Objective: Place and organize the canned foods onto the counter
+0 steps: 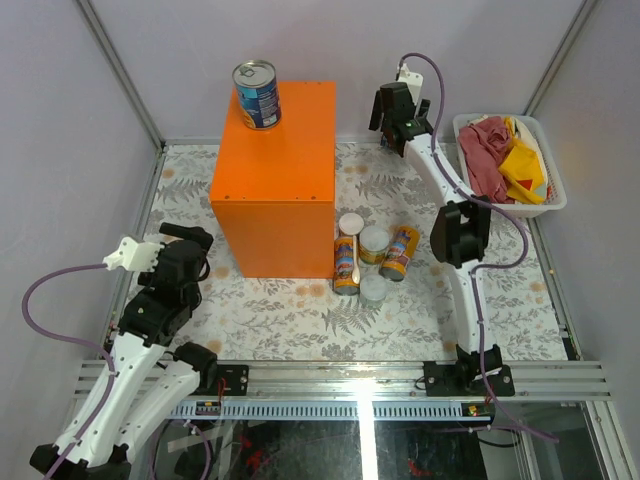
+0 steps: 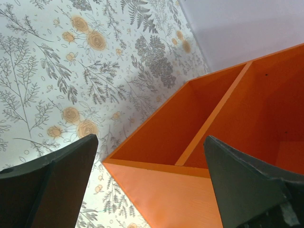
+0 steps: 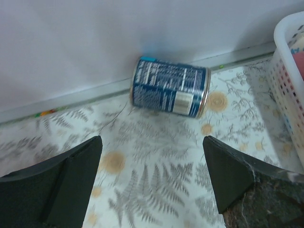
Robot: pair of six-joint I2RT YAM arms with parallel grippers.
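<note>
Bright, even overhead light fills the top view, with a white glare streak on the metal rail (image 1: pixel 365 405) at the near edge. The right wrist picture is soft: the lying blue can (image 3: pixel 170 93) looks slightly blurred. Both wrist views show dark, unfocused fingers (image 2: pixel 52 185).

The left hand (image 2: pixel 149 140) hangs with its two dark fingers (image 2: pixel 57 180) spread wide at the lower corners of the view. In the gap between them shows the orange box (image 2: pixel 156 194), which stands on the surface (image 2: pixel 71 71) with its grey and orange flower print. The box's open side faces the camera, and a straight partition (image 2: pixel 213 114) splits the inside into two compartments. A pale wall (image 2: pixel 247 28) fills the upper right.
</note>
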